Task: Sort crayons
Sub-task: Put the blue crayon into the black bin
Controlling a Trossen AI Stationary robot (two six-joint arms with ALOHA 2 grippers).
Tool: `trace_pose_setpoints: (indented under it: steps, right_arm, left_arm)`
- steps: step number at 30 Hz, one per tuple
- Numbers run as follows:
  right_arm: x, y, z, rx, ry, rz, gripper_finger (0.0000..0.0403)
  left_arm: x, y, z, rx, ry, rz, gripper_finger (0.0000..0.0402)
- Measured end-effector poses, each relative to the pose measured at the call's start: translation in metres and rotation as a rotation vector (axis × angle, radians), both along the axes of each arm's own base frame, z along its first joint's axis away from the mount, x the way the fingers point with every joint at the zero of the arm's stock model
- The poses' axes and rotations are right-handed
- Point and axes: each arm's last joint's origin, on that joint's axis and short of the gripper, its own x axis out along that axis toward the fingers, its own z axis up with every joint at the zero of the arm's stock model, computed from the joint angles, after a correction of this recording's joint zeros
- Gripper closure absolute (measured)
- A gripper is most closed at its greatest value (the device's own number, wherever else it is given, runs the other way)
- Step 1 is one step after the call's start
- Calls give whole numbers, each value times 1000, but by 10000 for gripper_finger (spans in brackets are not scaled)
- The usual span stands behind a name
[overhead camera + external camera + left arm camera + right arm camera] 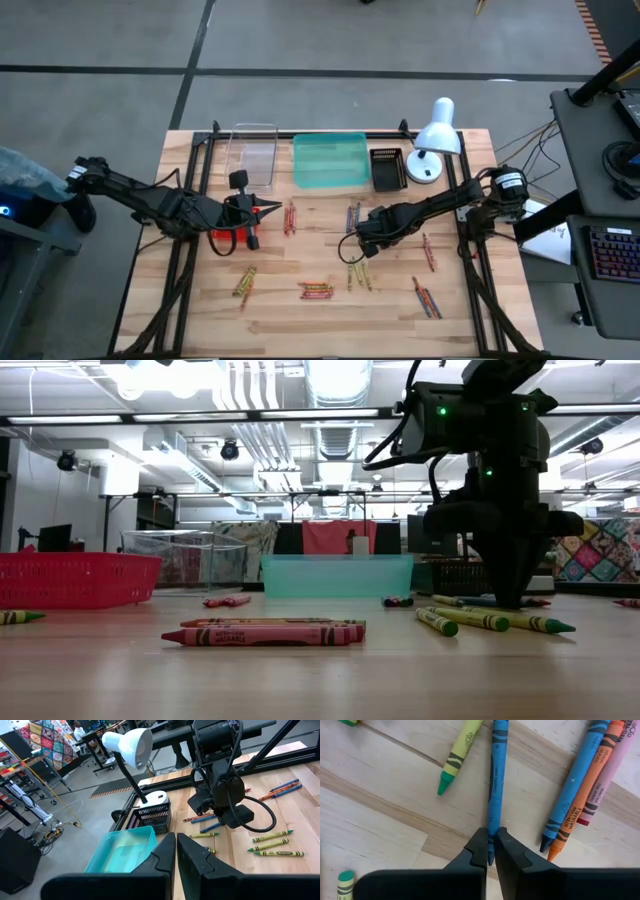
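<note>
Crayons lie in small groups on the wooden table: red ones [291,216], a mixed row [315,291], yellow-green ones [358,275] and others [427,298]. My right gripper [385,238] points down at the table's middle and is shut above a blue crayon [495,785]. Beside it lie a yellow-green crayon [457,755] and blue, orange and pink ones [580,785]. My left gripper [176,850] is shut on nothing and hangs above the table's left part [268,208]. My right gripper is over the blue crayon near one end [492,831], its two fingers shut on nothing. The fingers come from above, pointing down. The crayon lies flat on the table, reaching away from the fingers.
Along the far edge stand a clear bin [254,150], a teal tray [331,160], a black basket [387,168] and a white lamp [435,140]. A red mesh basket [75,580] sits under my left arm. Black frame rails run down both sides of the table.
</note>
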Motion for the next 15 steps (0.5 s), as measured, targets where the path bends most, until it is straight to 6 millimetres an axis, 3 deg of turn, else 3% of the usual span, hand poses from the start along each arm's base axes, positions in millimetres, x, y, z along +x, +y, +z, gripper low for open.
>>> trace_pose_setpoints:
  steps: [6, 15]
  right_arm:
    - [4, 0, 8, -9, -21, 37, 392]
    - [13, -1, 37, -41, -27, 88, 392]
  left_arm:
    - [0, 0, 0, -7, -2, 2, 402]
    - [0, 0, 0, -8, -3, 2, 402]
